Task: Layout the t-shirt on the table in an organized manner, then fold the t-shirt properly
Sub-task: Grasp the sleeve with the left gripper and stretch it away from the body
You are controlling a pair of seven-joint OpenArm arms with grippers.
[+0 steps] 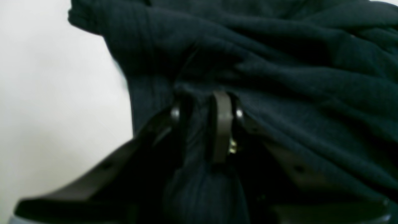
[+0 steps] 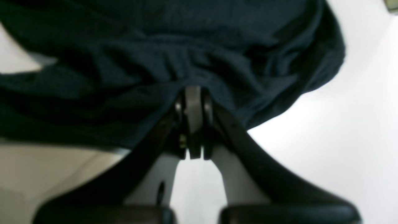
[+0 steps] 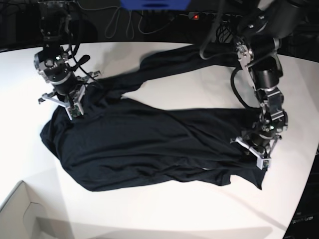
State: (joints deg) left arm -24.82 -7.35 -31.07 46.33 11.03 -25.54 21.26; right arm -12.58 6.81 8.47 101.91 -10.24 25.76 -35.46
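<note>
The black t-shirt [image 3: 149, 144] lies crumpled and stretched across the white table [image 3: 164, 214], with one part trailing toward the back [image 3: 189, 57]. My right gripper [image 3: 70, 105] is at the shirt's left end. In the right wrist view it [image 2: 193, 93] is shut on a bunched edge of the shirt [image 2: 155, 62]. My left gripper [image 3: 256, 150] is at the shirt's right end. In the left wrist view it [image 1: 205, 105] is shut on a fold of the shirt [image 1: 279, 77], with cloth between the fingers.
A pale cardboard box corner [image 3: 20, 214] stands at the front left. Cables and a power strip [image 3: 199, 17] run along the back edge. The table's curved edge is near the left arm at the right [image 3: 306, 164].
</note>
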